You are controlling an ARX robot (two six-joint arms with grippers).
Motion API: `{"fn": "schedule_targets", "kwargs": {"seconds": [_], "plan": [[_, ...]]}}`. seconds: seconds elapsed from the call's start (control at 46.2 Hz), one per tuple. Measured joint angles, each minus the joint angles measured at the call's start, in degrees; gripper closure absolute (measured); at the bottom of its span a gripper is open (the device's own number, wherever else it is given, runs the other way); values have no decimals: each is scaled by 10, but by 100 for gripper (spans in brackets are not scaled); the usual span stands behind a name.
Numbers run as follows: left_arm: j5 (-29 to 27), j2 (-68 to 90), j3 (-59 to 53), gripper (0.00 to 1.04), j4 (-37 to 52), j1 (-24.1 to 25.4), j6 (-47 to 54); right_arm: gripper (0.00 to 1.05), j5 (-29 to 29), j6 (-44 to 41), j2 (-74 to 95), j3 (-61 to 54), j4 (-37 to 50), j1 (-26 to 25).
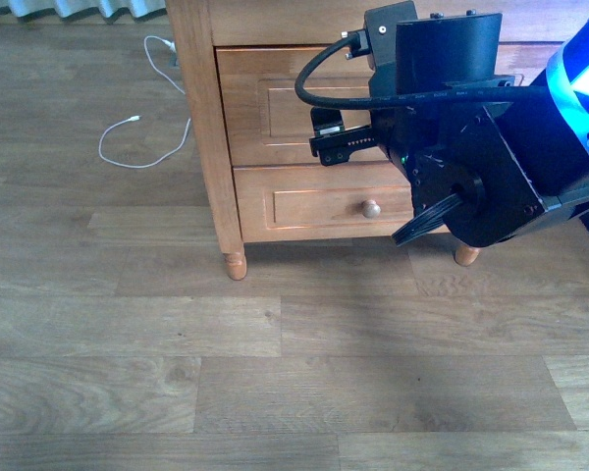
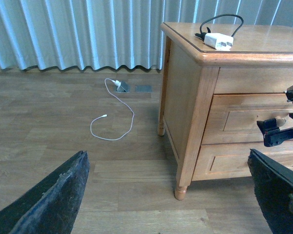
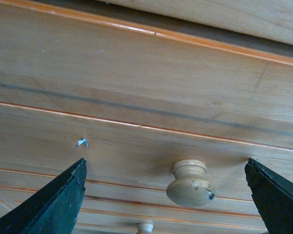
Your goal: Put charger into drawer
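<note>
The floor [image 1: 275, 373] is grey-brown wood-grain plank, matt and lightly streaked. Behind it hangs a pale blue-grey curtain [image 2: 78, 34] in soft vertical folds. The cabinet [image 2: 185, 112] is warm light-brown wood with a smooth sheen, a rounded moulded edge round its top and small turned feet [image 1: 236, 265].

My right arm [image 1: 471, 147], black and blocky with a thick black hose, is up against the cabinet's front. The drawer [image 1: 275, 108], the taller upper one, has a recessed panel framed by fine grooves, and its front lies level with the frame. The shorter drawer [image 1: 314, 206] below has the same panelled face.

My right jaws are spread wide. Their dark fingers [image 3: 53, 204] stand on either side of the drawer's knob [image 3: 190, 183] without touching it. The knob is a pale, round, mushroom-shaped peg with a few dark specks. My left jaws are also released, their rough black fingers [image 2: 49, 200] far apart and holding nothing, well back from the cabinet.

A thin white cable [image 1: 142, 137] curls loosely on the floor beside the cabinet.

The charger [image 2: 219, 41] lies on the cabinet's top near the front edge. It is a small white square block with a thin black cable [image 2: 222, 22] arching in a loop behind it. The lower knob [image 1: 371, 208] is round and pale.
</note>
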Motion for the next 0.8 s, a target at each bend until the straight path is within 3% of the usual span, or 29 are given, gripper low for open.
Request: {"fn": "schedule_targets", "kwargs": {"seconds": [0.108, 0.195, 0.519, 0.8], "plan": [[0, 0, 0, 6, 0, 0, 0, 14, 0, -4, 0, 0, 0, 0], [0, 0, 0, 6, 0, 0, 0, 33, 3, -8, 1, 2, -3, -2], [0, 0, 0, 6, 0, 0, 0, 78, 9, -13, 8, 5, -5, -6], [0, 0, 0, 6, 0, 0, 0, 82, 7, -13, 8, 2, -6, -6]]}}
